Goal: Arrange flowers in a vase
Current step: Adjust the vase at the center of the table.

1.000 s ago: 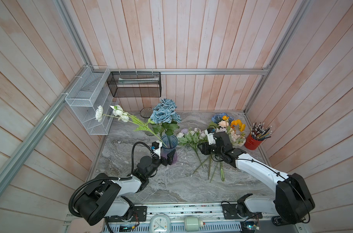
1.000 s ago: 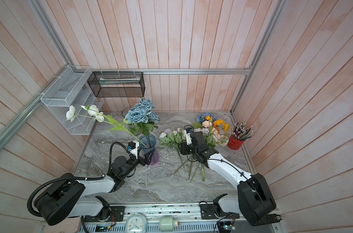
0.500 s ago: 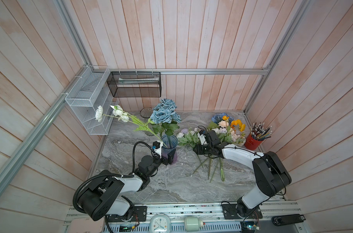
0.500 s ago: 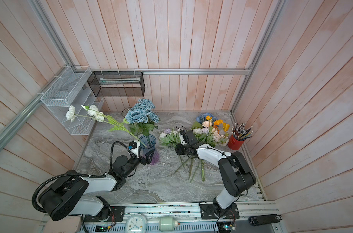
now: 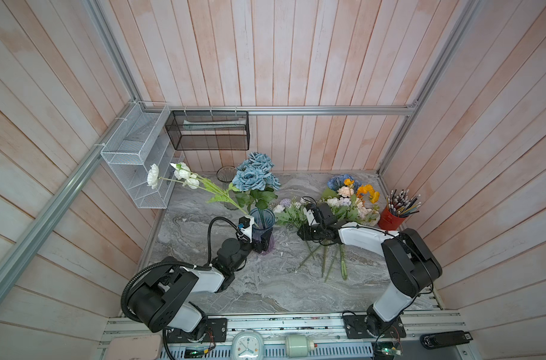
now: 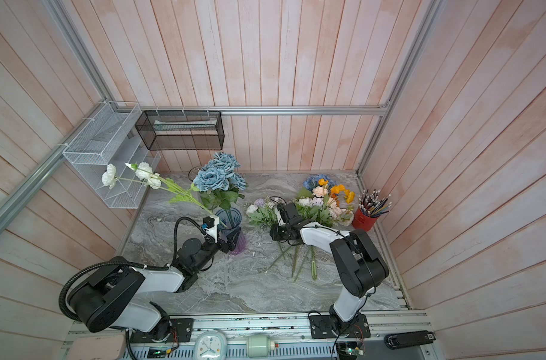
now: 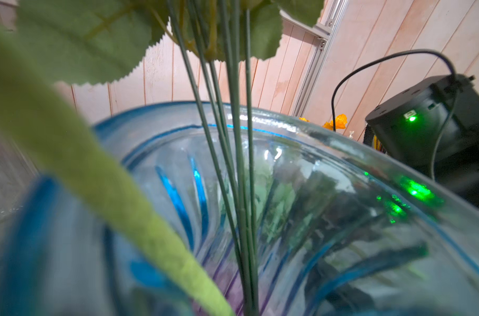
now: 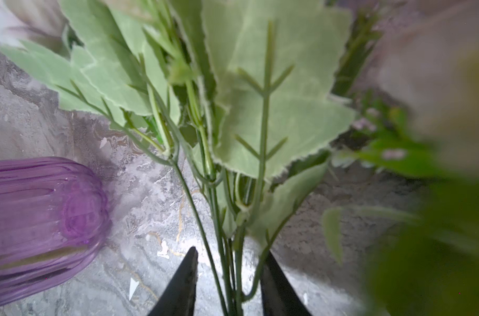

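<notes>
Stems [image 8: 237, 279] of the lilac-and-white bunch [image 5: 287, 209] run between the two black fingers of your right end effector [image 8: 231, 251]. In the right wrist view its jaws stand partway apart, one finger at the stems and the other with a gap beside it, so nothing is clamped. That bunch lies on the counter [image 5: 265, 290], just beside the vase [image 5: 263, 222]. You have the dusty-blue roses [image 5: 253, 177] standing upright in the vase, and the white spray [image 5: 184, 173] is in it too, leaning far out towards the white wire basket [image 5: 134, 156] on the side wall. Your left end effector [image 5: 263, 244] is up by the vase's rim. I cannot tell whether its fingers grip the glass or only flank it, and the left wrist view shows you just the rim and the thin stems going down inside. The other flowers [image 5: 354, 199], peach, orange and bright blue, lie heaped at the back of the counter near the red cup of pencils [image 5: 391, 218], and long green stalks [image 5: 343, 268] fan out on the counter under your right arm.
</notes>
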Tool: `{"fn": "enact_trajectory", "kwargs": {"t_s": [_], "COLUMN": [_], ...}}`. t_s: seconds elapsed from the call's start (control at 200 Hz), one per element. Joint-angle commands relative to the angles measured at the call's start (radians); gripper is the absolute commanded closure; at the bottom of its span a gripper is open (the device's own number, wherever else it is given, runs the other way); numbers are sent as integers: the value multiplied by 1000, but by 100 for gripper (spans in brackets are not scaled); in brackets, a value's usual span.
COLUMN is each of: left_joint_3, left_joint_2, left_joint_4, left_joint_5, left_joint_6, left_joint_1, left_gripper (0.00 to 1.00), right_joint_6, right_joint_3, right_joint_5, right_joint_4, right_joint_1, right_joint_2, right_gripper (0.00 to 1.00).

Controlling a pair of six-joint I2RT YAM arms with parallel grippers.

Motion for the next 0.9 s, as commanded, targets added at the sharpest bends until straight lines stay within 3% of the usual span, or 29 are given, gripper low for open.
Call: {"fn": "enact_trajectory", "kwargs": {"t_s": [0.0,0.27,0.515,0.62,0.895], "left_joint_3": [14,15,32,29,32], "left_joint_2": [14,9,-3,-10,-11], "left_joint_4": [24,2,-47,-61,-88], "left_joint_5": [-16,-29,-71,-107,-127], "left_joint_6": [19,31,99,115,163], "left_joint_1": [-5,-7,-36,-52,-71], "left_gripper": [18,28,28,29,44], "right_joint_6": [6,-7,-17,-19,7], "right_joint_3": [-8,-1,-4,-3,-5], "right_joint_5": [9,10,-1,-8,-19], "right_joint_4": [10,8,20,27,41], "right_joint_1": [6,5,5,6,-26], "right_joint_2": [16,22,6,-22,-158], "right_gripper": [65,77,100,100,100]}}
